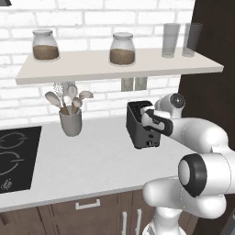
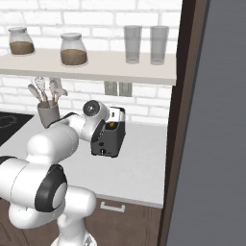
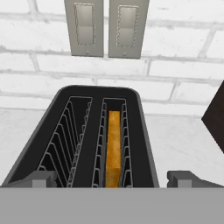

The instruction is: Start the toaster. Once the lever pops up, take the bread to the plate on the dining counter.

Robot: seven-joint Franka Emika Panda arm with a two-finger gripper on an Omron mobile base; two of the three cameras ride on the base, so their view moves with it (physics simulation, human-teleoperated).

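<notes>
Toaster (image 3: 87, 135): dark grey-black, two wire-caged slots, lower centre of the hand view; its near end is cut off by the frame's bottom. In the left base view it stands right of centre on the white worktop (image 1: 87, 160), its right side hidden by the arm; in the right base view its left part is hidden behind the arm. No brand or lettering is legible on it.

Bread (image 3: 114, 148): golden-tan slice seated in the right-hand slot, seen edge-on; lower part cut off.

Gripper (image 3: 113, 178): fingertips stand wide apart at the bottom corners, the left one over the toaster's left part, the right one just off its right side, clasping nothing.

Wall switches (image 3: 106, 27): two grey plates, upper centre, tops cut off, unmarked.

Shelf (image 1: 114, 66): two jars (image 1: 45, 45) of brown contents, no labels; two glasses (image 1: 170, 40), right one partly against the dark panel.

Utensil holder (image 1: 70, 121): grey cup, spoons and whisk.

Hob (image 1: 13, 158): black, cut off at left edge.
</notes>
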